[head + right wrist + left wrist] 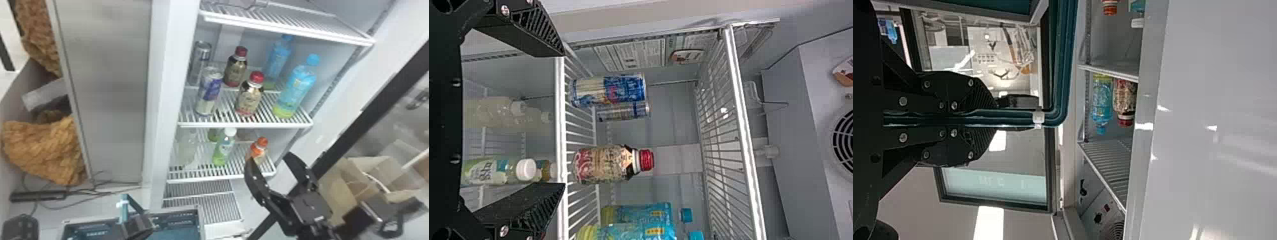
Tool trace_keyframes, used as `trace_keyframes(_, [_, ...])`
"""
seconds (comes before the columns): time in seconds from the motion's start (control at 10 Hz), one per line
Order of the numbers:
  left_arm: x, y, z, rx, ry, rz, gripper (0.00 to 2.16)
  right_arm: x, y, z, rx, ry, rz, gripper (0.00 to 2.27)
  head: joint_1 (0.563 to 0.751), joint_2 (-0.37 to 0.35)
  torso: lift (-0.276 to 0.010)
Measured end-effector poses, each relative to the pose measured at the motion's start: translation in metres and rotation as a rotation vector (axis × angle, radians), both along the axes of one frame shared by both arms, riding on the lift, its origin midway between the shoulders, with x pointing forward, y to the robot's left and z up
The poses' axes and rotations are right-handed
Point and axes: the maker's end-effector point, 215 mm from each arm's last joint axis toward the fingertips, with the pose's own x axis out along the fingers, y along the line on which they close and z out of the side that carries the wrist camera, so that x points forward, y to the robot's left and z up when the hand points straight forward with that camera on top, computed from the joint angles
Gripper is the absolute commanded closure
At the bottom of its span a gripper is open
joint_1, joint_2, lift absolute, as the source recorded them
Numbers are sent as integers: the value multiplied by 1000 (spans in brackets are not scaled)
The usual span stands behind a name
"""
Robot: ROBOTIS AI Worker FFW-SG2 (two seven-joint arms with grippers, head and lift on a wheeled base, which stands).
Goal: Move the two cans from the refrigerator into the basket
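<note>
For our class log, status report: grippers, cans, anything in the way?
Left gripper shut on basket handle; right gripper open, empty. Front can and rear can upright on refrigerator shelf. Front can may block the rear; bottles alongside.

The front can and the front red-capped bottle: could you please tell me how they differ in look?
The front can has straight sides and a flat top, whereas the front bottle narrows to a neck under a red cap. The front can is silvery with blue, while the front bottle has a beige label below dark shoulders. Both stand upright on the same shelf.
</note>
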Motion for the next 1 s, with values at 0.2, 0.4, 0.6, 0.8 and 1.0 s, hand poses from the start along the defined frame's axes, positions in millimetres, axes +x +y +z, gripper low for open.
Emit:
trace_keyframes(0.2, [-1, 0, -1, 1, 2, 0, 1191, 20, 6, -1, -5, -1, 11, 111, 695, -350, -31])
trace_keyframes(0.4, [-1, 1, -1, 3, 1, -3, 1191, 41, 7, 0, -13, -2, 7, 111, 695, -350, -31])
trace_keyframes(0.6, [-1, 1, -1, 4, 1, -5, 1191, 62, 9, 3, -13, -12, -3, 111, 695, -346, -31])
trace_keyframes(0.8, [-1, 1, -1, 5, 0, -7, 1191, 84, 11, 4, -11, -23, -4, 110, 695, -334, -31])
trace_keyframes(1.0, [-2, 0, -1, 6, -1, -10, 1191, 107, 17, 4, -4, -27, 9, 105, 695, -315, -31])
